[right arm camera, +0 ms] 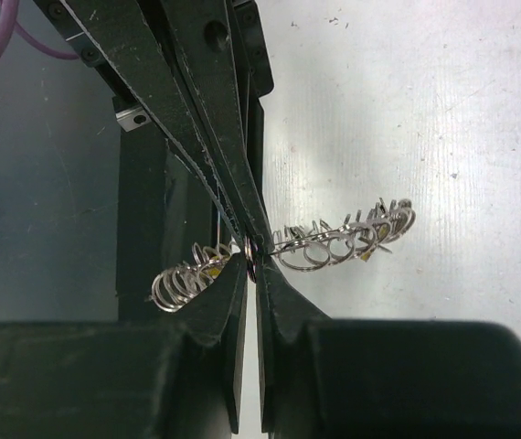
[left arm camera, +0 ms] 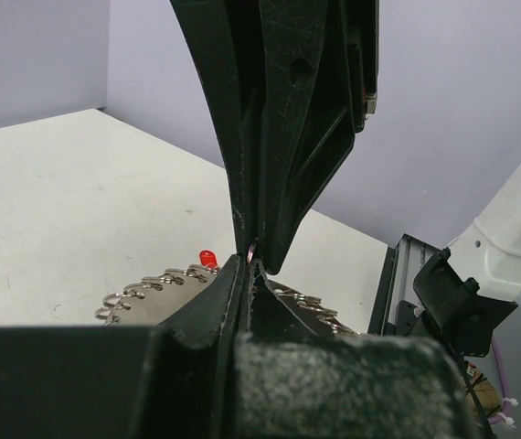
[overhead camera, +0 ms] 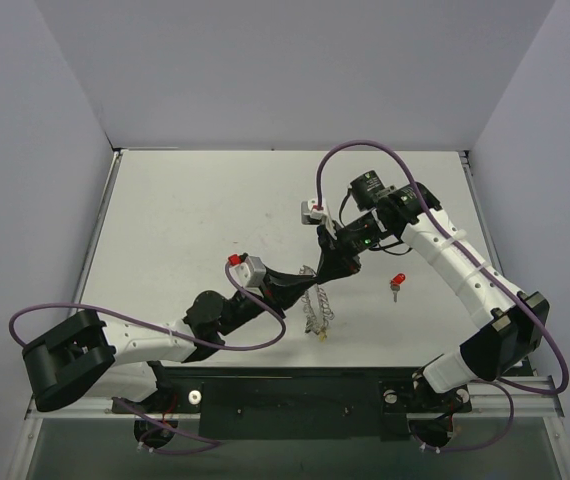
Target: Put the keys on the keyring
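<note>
Overhead, red key [overhead camera: 397, 284] apart, wrist view, right jaws pinching keyring [right arm camera: 332, 247].

A white, lightly scuffed table [overhead camera: 185, 220] is enclosed by plain grey walls [overhead camera: 295, 70] on its left, far and right sides, with a black plate [overhead camera: 295, 400] fixed along its near edge.

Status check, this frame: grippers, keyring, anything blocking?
Left gripper shut on keyring. Right gripper shut on it too, tips meeting. Red key lies loose, apart from the ring. Nothing in the way.
</note>
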Available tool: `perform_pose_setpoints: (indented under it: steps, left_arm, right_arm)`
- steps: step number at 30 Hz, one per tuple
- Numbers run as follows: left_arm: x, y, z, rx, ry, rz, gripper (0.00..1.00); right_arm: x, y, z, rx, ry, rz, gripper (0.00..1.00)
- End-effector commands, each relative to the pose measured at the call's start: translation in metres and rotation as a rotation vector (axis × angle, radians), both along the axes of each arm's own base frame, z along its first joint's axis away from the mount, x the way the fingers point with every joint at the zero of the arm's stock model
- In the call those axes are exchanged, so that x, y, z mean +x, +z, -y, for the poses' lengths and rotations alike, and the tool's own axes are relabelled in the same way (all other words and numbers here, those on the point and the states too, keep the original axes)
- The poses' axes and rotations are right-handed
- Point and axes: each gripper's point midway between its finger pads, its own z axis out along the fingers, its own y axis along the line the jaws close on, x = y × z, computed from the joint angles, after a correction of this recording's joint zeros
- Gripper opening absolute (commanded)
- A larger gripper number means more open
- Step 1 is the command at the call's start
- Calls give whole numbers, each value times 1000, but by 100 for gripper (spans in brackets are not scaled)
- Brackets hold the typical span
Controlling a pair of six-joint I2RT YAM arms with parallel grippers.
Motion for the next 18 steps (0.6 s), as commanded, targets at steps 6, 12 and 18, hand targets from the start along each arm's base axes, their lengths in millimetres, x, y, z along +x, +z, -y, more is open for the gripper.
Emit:
perform_pose_setpoints:
  steps: [6, 12, 18]
  left_arm:
    - [-20, 109, -37, -351, 4, 173, 11]
    - [-22, 89, -36, -224, -6, 133, 36]
    - [-27, 61, -34, 24, -14, 181, 43]
  right_arm:
    - [-19, 8, 15, -54, 73, 8, 0]
    - [-24, 5, 30, -183, 112, 20, 0]
    - [-31, 1, 51, -372, 183, 39, 0]
